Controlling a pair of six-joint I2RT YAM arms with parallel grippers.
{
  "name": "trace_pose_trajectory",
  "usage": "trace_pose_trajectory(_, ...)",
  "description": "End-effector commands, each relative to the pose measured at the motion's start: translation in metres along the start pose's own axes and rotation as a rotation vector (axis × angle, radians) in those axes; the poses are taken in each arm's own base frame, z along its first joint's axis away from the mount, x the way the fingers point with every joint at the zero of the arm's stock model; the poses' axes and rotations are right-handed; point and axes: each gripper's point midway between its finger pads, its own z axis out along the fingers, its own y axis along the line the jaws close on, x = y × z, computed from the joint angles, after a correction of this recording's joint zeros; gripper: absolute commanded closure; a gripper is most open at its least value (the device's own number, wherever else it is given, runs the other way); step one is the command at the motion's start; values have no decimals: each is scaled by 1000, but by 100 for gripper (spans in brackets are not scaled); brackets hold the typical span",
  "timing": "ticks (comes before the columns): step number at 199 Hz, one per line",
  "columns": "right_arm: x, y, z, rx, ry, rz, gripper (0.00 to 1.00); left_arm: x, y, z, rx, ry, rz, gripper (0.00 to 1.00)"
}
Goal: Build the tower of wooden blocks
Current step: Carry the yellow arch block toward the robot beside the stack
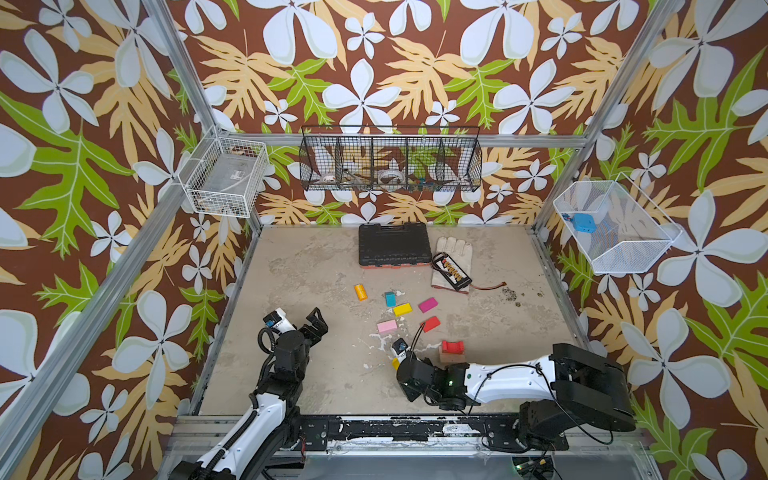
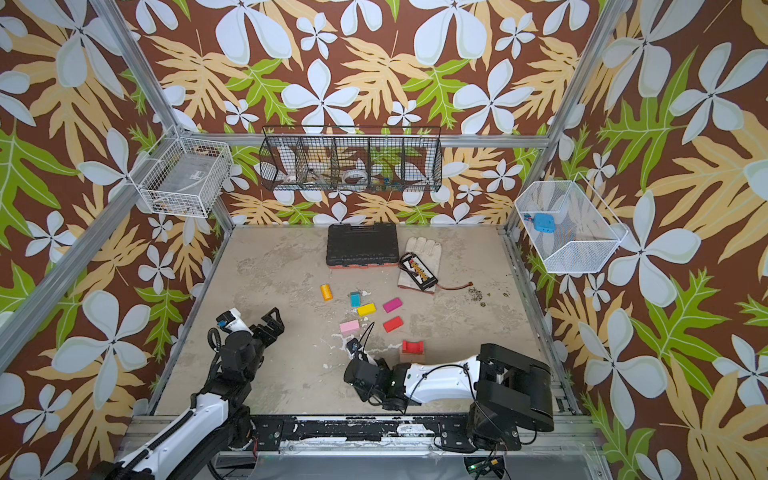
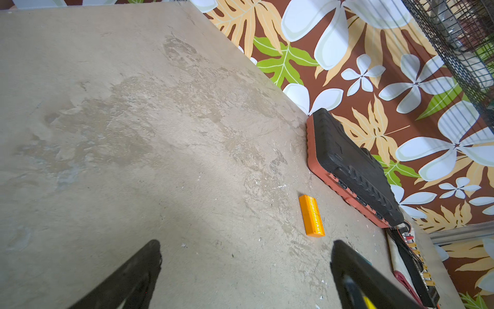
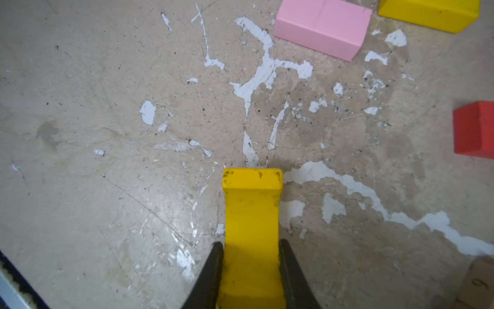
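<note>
The blocks of the wood block tower lie scattered on the table. In both top views a red arch block (image 1: 452,346) (image 2: 412,346) sits on a tan plank (image 1: 450,358). Lying loose are orange (image 1: 360,292) (image 3: 311,215), teal (image 1: 390,299), yellow (image 1: 402,309), magenta (image 1: 427,304), pink (image 1: 386,326) (image 4: 320,26) and red (image 1: 430,323) (image 4: 474,128) blocks. My right gripper (image 4: 251,244) (image 1: 395,365) is shut on a long yellow block (image 4: 252,211), low over the table left of the arch. My left gripper (image 1: 314,322) (image 3: 246,246) stands open and empty, short of the orange block.
A black tool case (image 1: 394,244) (image 3: 352,171) lies at the back. A battery pack with wires (image 1: 452,271) rests on a white glove (image 1: 455,249) to its right. Wire baskets (image 1: 390,160) hang on the walls. White chipped patches (image 4: 267,69) mark the table.
</note>
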Motion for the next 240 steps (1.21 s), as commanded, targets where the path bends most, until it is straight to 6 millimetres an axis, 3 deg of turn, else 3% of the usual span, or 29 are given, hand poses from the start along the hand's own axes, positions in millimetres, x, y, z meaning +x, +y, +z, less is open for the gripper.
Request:
trace_pose_trajectory(1, -6, 4, 7, 2, -15, -17, 80, -7, -7, 1, 18, -21, -12, 0)
trace_pose_trajectory(24, -3, 5, 14, 15, 4, -30, 79, -6, -7, 1, 20, -19, -12, 0)
trace_pose_trajectory(124, 11, -28, 15, 106, 25, 11, 47, -5, -9, 2, 28, -7, -7, 0)
trace_pose_trajectory(208, 9, -56, 11, 169, 15, 87, 44, -2, -11, 2, 42, 5, -3, 0)
trace_pose_trajectory(240, 7, -56, 8, 158, 11, 110, 47, -3, -10, 2, 39, 2, -3, 0)
